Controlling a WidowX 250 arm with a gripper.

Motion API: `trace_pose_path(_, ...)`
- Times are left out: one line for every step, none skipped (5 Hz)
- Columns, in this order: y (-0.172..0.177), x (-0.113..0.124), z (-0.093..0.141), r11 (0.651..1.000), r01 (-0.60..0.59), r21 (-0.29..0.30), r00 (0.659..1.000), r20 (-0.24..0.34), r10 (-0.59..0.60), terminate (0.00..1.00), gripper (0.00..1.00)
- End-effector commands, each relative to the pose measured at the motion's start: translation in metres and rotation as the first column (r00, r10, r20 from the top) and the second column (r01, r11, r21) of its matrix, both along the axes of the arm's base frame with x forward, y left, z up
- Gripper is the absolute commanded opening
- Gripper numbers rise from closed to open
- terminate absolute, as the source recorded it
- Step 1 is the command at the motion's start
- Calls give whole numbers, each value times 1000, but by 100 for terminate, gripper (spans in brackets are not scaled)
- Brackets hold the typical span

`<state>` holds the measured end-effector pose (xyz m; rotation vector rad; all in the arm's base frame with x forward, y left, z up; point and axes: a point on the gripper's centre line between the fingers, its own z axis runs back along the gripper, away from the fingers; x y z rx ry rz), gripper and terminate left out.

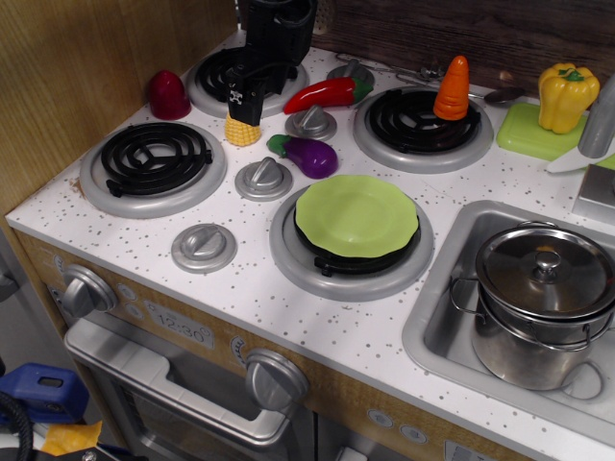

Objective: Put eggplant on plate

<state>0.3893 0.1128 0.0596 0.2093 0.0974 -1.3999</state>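
The purple eggplant (309, 157) with a green stem cap lies on the white stove top between the burners, just behind the plate. The lime-green plate (356, 214) sits on the front right burner, empty. My black gripper (248, 108) hangs at the back left, directly over a yellow corn piece (242, 131), about a hand's width left of the eggplant. Its fingers point down and touch or nearly touch the corn. I cannot tell whether they are open or shut.
A red chili pepper (323, 94) lies behind the eggplant. An orange carrot (454, 88) stands on the back right burner. A yellow bell pepper (565, 96) sits on a green board (527, 134). A lidded steel pot (543, 298) fills the sink. Grey knobs (263, 178) stand between burners.
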Motion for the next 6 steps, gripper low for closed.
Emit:
trace_pose_path(0, 0, 0, 1000, 0, 0, 1000, 0, 0, 0, 100)
trace_pose_path(-10, 4, 1, 993, 117, 22, 991, 56, -118, 0, 100)
trace_pose_path(-22, 11, 5, 976, 211, 46, 972, 94, -214, 0, 100)
trace_pose_path(-35, 15, 8, 969, 244, 35, 964, 101, -246, 0, 100)
trace_pose_path(-42, 19, 8, 963, 270, 21, 958, 93, -270, 0, 100)
trace_pose_path(-47, 23, 2, 963, 270, 5, 958, 93, -270, 0, 100)
